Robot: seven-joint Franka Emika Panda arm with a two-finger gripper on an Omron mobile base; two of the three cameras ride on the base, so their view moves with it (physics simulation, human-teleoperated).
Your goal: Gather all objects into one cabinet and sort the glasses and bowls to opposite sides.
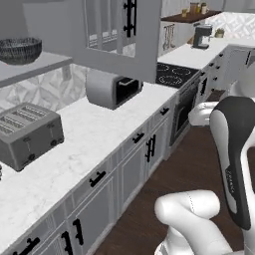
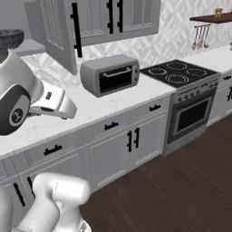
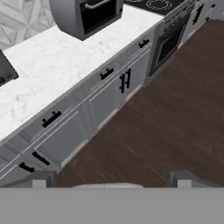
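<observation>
Bowl-sorting looked barely begun. A dark grey bowl [image 1: 20, 50] with a woven-looking surface sat on the flat grey shelf [image 1: 35, 67] of the wall cabinet [image 2: 27, 47], up at the left, and its open door [image 1: 117, 37] with the long black bar handle [image 2: 77, 29] hung out over the table [image 1: 74, 144]. None of the cups and no second bowl could be made out near it (the far side of the shelf lay beyond the edge of the base views). On the table stood a toaster [image 1: 27, 134] and a toaster oven [image 2: 111, 74], with the stove [image 2: 179, 72] further along. The fingers [image 3: 111, 179] stood wide apart and held nothing, aimed down at the dark wood floor [image 3: 166, 113] in front of the drawers [image 3: 57, 116]. As a judgement, nearly all the gathering and the whole left-right sorting was still to do.
</observation>
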